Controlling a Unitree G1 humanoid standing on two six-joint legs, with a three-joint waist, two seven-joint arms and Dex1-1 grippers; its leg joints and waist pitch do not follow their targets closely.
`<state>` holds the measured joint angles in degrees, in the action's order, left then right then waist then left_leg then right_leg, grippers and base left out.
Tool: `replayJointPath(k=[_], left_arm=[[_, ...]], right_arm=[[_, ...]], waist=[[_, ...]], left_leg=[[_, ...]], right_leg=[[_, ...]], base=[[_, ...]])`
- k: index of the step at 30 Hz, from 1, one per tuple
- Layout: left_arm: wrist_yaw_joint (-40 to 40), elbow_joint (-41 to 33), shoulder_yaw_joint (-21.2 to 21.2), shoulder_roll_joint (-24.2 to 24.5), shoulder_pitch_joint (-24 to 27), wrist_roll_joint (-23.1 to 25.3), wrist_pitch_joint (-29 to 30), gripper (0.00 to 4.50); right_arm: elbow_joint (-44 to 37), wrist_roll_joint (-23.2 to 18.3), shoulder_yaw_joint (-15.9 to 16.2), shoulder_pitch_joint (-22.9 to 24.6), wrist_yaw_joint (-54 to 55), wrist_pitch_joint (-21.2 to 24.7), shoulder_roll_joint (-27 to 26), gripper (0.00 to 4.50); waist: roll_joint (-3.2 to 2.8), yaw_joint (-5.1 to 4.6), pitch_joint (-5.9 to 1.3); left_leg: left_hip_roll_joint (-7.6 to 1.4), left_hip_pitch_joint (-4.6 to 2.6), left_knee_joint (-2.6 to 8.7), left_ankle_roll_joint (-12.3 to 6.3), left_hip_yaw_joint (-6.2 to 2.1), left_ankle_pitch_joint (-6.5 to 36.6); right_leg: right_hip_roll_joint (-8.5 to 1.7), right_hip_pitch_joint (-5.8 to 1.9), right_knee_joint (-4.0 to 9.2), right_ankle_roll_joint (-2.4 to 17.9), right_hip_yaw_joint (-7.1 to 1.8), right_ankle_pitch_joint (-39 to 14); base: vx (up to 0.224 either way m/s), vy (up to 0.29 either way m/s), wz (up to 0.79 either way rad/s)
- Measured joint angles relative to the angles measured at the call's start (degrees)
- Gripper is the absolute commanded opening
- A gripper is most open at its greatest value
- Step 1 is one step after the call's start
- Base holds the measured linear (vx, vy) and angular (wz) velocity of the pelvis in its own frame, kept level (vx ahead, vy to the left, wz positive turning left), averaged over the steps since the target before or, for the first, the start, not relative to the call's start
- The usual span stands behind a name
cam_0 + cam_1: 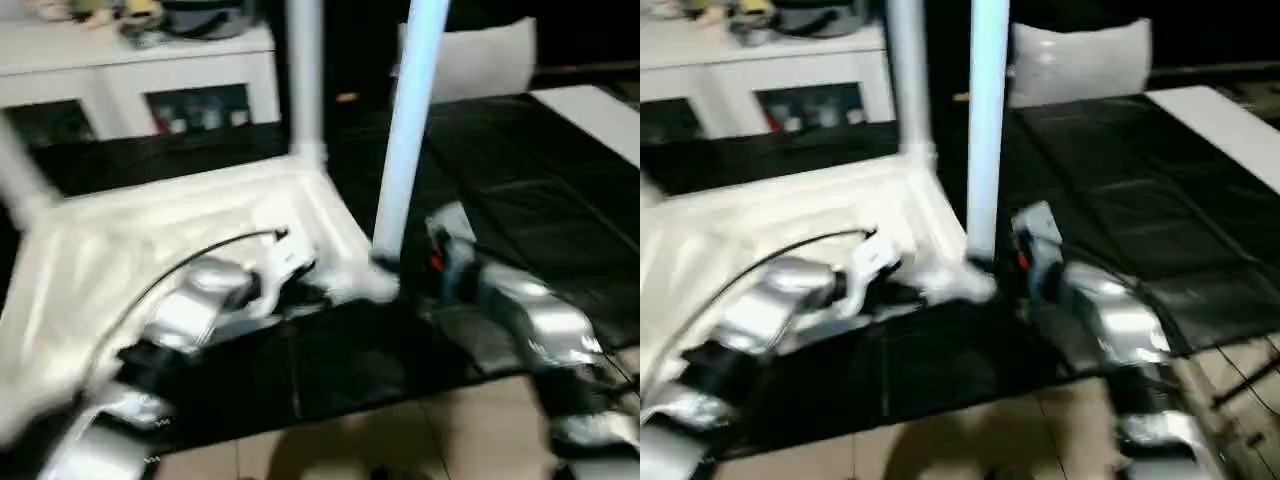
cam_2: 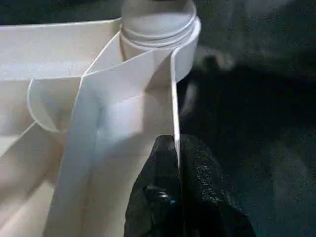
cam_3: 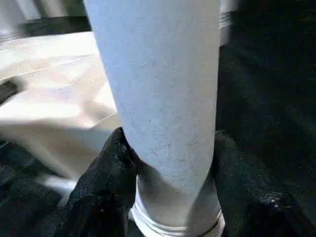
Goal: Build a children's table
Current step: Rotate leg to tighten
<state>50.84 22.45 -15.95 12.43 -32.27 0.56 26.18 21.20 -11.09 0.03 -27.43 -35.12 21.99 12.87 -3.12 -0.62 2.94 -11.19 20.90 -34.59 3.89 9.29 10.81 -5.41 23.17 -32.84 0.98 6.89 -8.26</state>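
Black fingers (image 2: 163, 197) of the left gripper (image 2: 177, 197) pinch the thin side wall of the upturned tabletop (image 1: 150, 240) near its corner socket. Right gripper (image 3: 168, 197) fingers (image 3: 106, 182) clasp an upright leg (image 1: 405, 130) low down at that corner. Tabletop lies on a black-covered table; another leg (image 1: 305, 75) stands behind.

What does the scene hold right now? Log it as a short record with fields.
tabletop: white plastic rectangular tabletop, ribbed underside up, on a black mat
legs: three white tapered tubular legs stand in corner sockets; nearest leg at the near corner
left gripper: left gripper shut on the tabletop's thin side wall
right gripper: right gripper closed around the nearest leg just above its socket
background: white cabinet with glass doors
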Motion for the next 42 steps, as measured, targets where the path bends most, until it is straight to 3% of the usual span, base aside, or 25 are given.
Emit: replayJointPath(k=[2, 4, 6, 8, 12, 18, 22, 28, 30, 34, 42], left_arm=[[-2.30, 0.01, 0.29, -1.26, 0.19, 0.43, 0.74, 0.00], [-3.83, 0.01, 0.77, -2.19, 0.25, 0.43, 1.41, 0.00], [-3.82, -0.14, 0.92, -2.47, 0.25, 0.41, 1.50, 0.00], [-3.56, -0.45, -0.15, -2.74, 0.38, 0.41, 1.41, 0.00], [-2.58, -0.72, -0.80, -2.41, 0.43, 0.37, 0.80, 0.00], [0.22, -0.69, -2.31, 0.17, 0.46, 0.41, -1.70, 0.00], [6.38, -0.66, -3.95, 4.01, 0.96, 0.32, -6.71, 0.00], [16.94, -0.63, -5.41, 10.72, 1.27, 0.00, -13.78, 0.00], [19.21, -0.63, -5.72, 11.97, 1.36, -0.37, -14.79, 0.00], [23.67, -0.91, -6.97, 13.73, 1.41, -0.95, -17.07, 0.00], [28.62, -1.86, -8.66, 15.37, 2.06, -1.88, -20.11, 0.00]], right_arm=[[1.22, 0.27, -0.71, 0.01, 2.86, -1.63, -1.74, 1.96], [1.79, 0.14, -1.83, 0.01, 4.54, -2.36, -3.20, 2.64], [1.72, -0.92, -2.96, 0.04, 4.81, -1.90, -4.20, 2.66], [1.24, -1.42, -3.67, 0.62, 4.75, -1.03, -4.16, 2.99], [0.16, -1.83, -3.43, 1.50, 2.66, -0.83, -3.00, 3.20], [-0.79, -2.22, -1.35, 3.21, -3.55, -1.90, 1.68, 3.78], [-0.87, -1.76, 0.55, 4.36, -12.83, -4.03, 8.72, 4.13], [-2.54, -1.77, 4.55, 5.04, -29.17, -7.86, 17.32, 4.13], [-2.61, -1.83, 4.80, 5.04, -31.83, -8.84, 18.65, 3.88], [-3.04, -2.88, 6.86, 5.25, -38.46, -9.13, 19.61, 3.55], [-5.14, -5.41, 9.88, 5.94, -46.06, -8.65, 19.34, 2.90]], waist=[[-0.04, -0.07, -0.01], [-0.04, 0.09, -0.01], [-0.04, 0.33, -0.01], [-0.08, 1.04, -0.03], [-0.10, 2.26, -0.04], [-0.18, 2.97, 0.00], [-0.23, 3.79, 0.03], [-0.28, 4.72, 0.07], [-0.28, 5.07, 0.06], [-0.28, 5.98, 0.06], [-0.23, 6.64, 0.05]], left_leg=[[-0.01, 0.14, 0.09, 0.00, -0.07, 0.00], [0.00, 0.18, 0.13, 0.01, -0.15, 0.01], [0.00, 0.18, 0.24, 0.01, -0.19, 0.03], [0.05, 0.19, 0.37, 0.05, -0.25, 0.08], [0.04, 0.24, 0.40, -0.14, -0.27, 0.02], [0.06, 0.19, 0.37, 0.16, -0.26, 0.19], [0.03, 0.13, 0.23, 0.16, -0.24, 0.18], [-0.02, 0.17, 0.11, 0.15, -0.23, 0.18], [-0.02, 0.15, 0.10, 0.15, -0.21, 0.18], [-0.05, 0.14, 0.10, 0.15, -0.11, 0.18], [-0.11, 0.10, 0.07, 0.15, 0.07, 0.17]], right_leg=[[0.01, 0.10, -0.02, 0.00, 0.04, 0.01], [0.02, 0.10, -0.11, 0.03, 0.05, 0.05], [0.03, 0.10, -0.12, 0.04, 0.06, 0.06], [0.03, 0.13, -0.12, 0.04, 0.06, 0.05], [0.05, 0.24, -0.18, 0.26, 0.03, 0.13], [0.04, 0.24, -0.18, 0.13, 0.01, 0.06], [0.04, 0.22, -0.23, 0.11, -0.01, 0.07], [0.03, 0.20, -0.25, 0.11, -0.02, 0.08], [0.03, 0.20, -0.26, 0.14, -0.04, 0.10], [0.03, 0.20, -0.30, 0.20, -0.03, 0.13], [0.02, 0.18, -0.31, 0.14, -0.08, 0.10]], base=[[0.000, 0.000, 0.00], [0.000, 0.000, 0.00], [0.000, 0.000, 0.00], [0.000, 0.000, 0.00], [0.000, 0.000, 0.00], [0.000, 0.000, 0.00], [0.000, 0.000, 0.00], [0.000, 0.000, 0.00], [0.000, 0.000, 0.00], [0.000, 0.000, 0.00], [0.000, 0.000, 0.00]])
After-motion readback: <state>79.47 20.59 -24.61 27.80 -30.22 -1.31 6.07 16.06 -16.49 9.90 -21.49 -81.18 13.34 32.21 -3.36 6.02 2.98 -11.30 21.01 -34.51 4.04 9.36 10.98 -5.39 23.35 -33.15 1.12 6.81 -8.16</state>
